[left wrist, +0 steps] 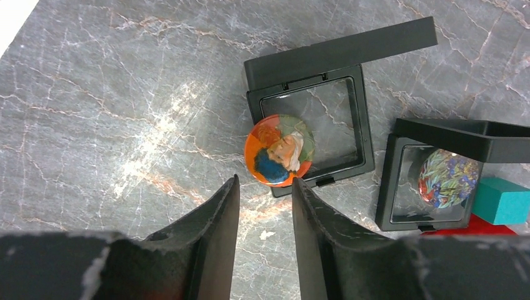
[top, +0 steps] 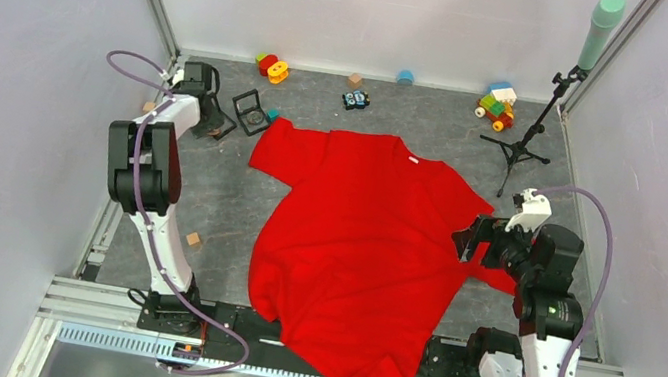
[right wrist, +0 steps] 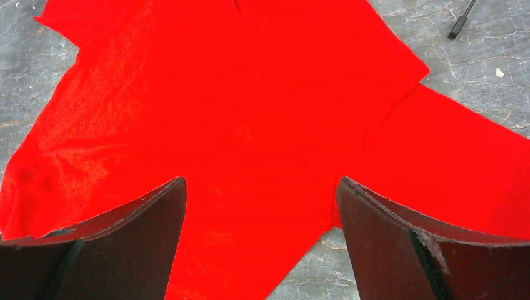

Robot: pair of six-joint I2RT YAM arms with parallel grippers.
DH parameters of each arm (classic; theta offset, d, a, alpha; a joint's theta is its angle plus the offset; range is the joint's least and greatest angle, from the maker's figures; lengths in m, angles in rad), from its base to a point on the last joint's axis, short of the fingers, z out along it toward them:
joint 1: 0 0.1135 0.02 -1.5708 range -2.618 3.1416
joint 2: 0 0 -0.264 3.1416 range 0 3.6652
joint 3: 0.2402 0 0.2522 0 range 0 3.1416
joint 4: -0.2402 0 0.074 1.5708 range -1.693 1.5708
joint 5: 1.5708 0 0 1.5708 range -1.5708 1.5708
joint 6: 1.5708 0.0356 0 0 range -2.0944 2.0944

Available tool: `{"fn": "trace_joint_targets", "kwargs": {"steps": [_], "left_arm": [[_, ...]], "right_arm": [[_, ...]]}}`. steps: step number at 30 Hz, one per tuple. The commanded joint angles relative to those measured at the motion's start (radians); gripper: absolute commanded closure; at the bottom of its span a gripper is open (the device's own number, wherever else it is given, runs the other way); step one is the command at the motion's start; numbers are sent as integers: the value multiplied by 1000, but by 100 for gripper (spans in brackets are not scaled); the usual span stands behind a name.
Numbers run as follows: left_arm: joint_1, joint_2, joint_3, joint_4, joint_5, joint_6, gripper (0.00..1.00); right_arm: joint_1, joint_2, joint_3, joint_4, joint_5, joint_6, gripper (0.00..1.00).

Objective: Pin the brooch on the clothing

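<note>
The brooch [left wrist: 279, 150], a round orange disc with a painted picture, lies on the front left edge of an open black display box [left wrist: 325, 119]. My left gripper [left wrist: 264, 182] is open to a narrow gap just short of it, with the disc's near edge and the box's corner showing between the fingers. In the top view that gripper [top: 220, 130] is at the far left, beside the box [top: 251, 113]. The clothing, a red T-shirt [top: 360, 253], lies spread flat mid-table. My right gripper [top: 468, 240] hovers wide open over its right side, with red fabric [right wrist: 250, 94] under the jaws [right wrist: 261, 187].
A second open black box [left wrist: 431, 181] holds a colourful blue-patterned disc, with a teal block [left wrist: 503, 200] beside it. A tripod stand [top: 519, 147] stands at the back right. Toys [top: 273, 68] [top: 497, 105] line the back wall. A wooden cube [top: 193, 239] lies left of the shirt.
</note>
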Motion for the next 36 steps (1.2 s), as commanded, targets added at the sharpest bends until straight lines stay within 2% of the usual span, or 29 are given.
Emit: {"fn": "trace_joint_targets", "kwargs": {"steps": [1,9,23,27,36], "left_arm": [[25,-6,6,22,49,15,56],[40,39,37,22,77,34,53],[52,85,69,46,116,46,54],[53,96,78,44,116,53,57],[53,47,46,66,99,56,73]], "right_arm": [[-4,-16,-5,-5,9,-4,6],[-4,-12,-10,-2,9,1,6],[-4,-10,-27,5,14,7,6],[-4,-9,-32,5,17,7,6],[-4,-12,-37,3,20,6,6]]}}
